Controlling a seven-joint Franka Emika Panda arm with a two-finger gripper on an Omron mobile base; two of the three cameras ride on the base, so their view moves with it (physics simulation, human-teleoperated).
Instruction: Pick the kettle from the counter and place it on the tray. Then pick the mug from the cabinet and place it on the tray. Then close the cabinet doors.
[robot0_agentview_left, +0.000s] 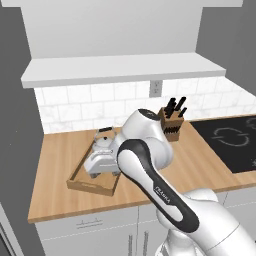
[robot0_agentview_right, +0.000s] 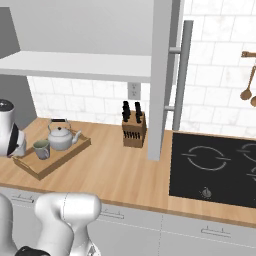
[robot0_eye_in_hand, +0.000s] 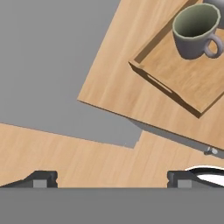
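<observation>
Light-brown plank-grain wooden table (robot0_agentview_right: 115, 170) over white drawers (robot0_agentview_left: 85, 225), against a white tiled wall (robot0_agentview_right: 215, 75). Black cooktop (robot0_agentview_right: 215, 167) set in on the right, knife block (robot0_agentview_right: 134, 129) behind. "FRANKA" legible along the arm (robot0_agentview_left: 162, 192). Wooden tray (robot0_agentview_right: 37, 169) on the table, carrying kettle (robot0_agentview_right: 61, 137) and mug (robot0_agentview_right: 41, 149) side by side. Gripper (robot0_eye_in_hand: 111, 179) spread wide, empty, above the table edge. Cabinet door (robot0_agentview_right: 162, 75) hanging open.

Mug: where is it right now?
The mug stands upright on the tray at the counter's left end in the right base view, beside the kettle. The hand view shows it near the tray's short end.
</observation>
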